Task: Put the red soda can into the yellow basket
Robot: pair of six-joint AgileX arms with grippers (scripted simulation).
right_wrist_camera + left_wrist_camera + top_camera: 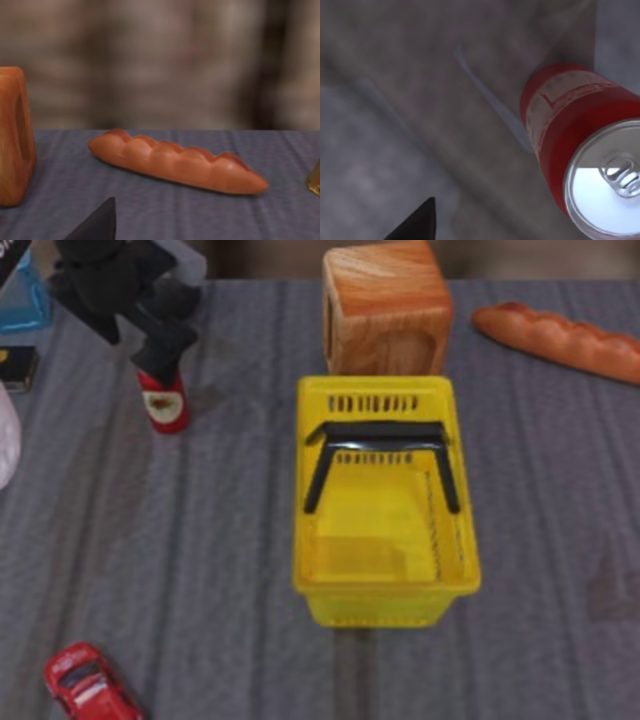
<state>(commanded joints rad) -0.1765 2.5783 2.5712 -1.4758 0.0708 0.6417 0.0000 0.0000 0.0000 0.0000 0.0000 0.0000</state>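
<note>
Rendered tabletop test scene — no real room is shown

A grey cloth-textured table [230, 570] is seen, strewn with unrelated props — a yellow basket [385, 585], a wooden cube box [385, 305], a bread loaf [560, 338], a red toy car [88, 685] and a red soda can [165, 405]; behind the table only a blurred brownish backdrop is visible.

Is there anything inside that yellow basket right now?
The yellow basket looks empty, showing only its bare yellow floor. Its black handles cover a strip near the back.
</note>
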